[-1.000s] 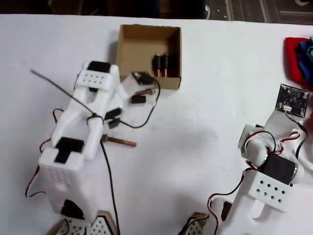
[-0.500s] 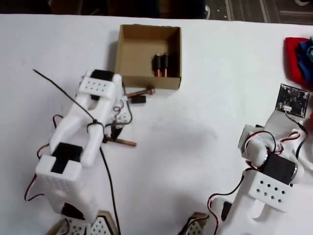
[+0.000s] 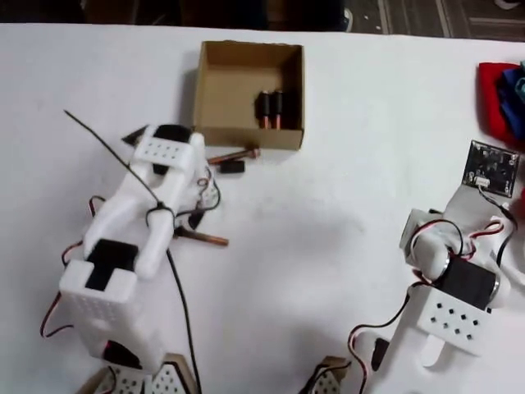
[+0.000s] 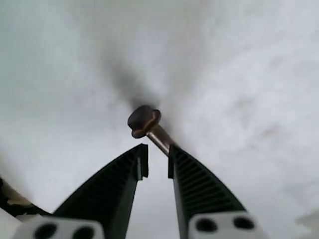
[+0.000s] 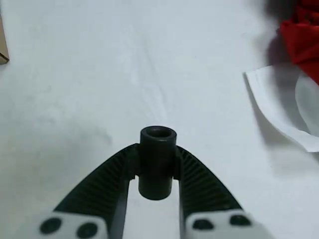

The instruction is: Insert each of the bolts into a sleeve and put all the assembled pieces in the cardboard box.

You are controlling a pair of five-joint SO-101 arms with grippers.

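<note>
A copper bolt (image 4: pixel 145 122) lies on the white table just past my left gripper (image 4: pixel 158 162), which is open by a narrow gap; the bolt's shaft runs under one finger (image 4: pixel 194 184). In the high view this bolt (image 3: pixel 205 238) lies beside the left arm (image 3: pixel 139 217). A second bolt (image 3: pixel 234 154) and a black sleeve (image 3: pixel 233 167) lie in front of the cardboard box (image 3: pixel 220 90), which holds two assembled pieces (image 3: pixel 271 109). My right gripper (image 5: pixel 157 172) is shut on an upright black sleeve (image 5: pixel 157 162), above the table at the right.
A red cloth (image 3: pixel 500 94) and a white sheet (image 5: pixel 281 107) lie at the right edge of the table. The right arm (image 3: pixel 455 287) stands at the near right. Black cables (image 3: pixel 184 304) trail from the left arm over the table.
The left arm has drawn back from the box front toward the nearer bolt. The other bolt now lies free in front of the box. The right arm has kept still.
</note>
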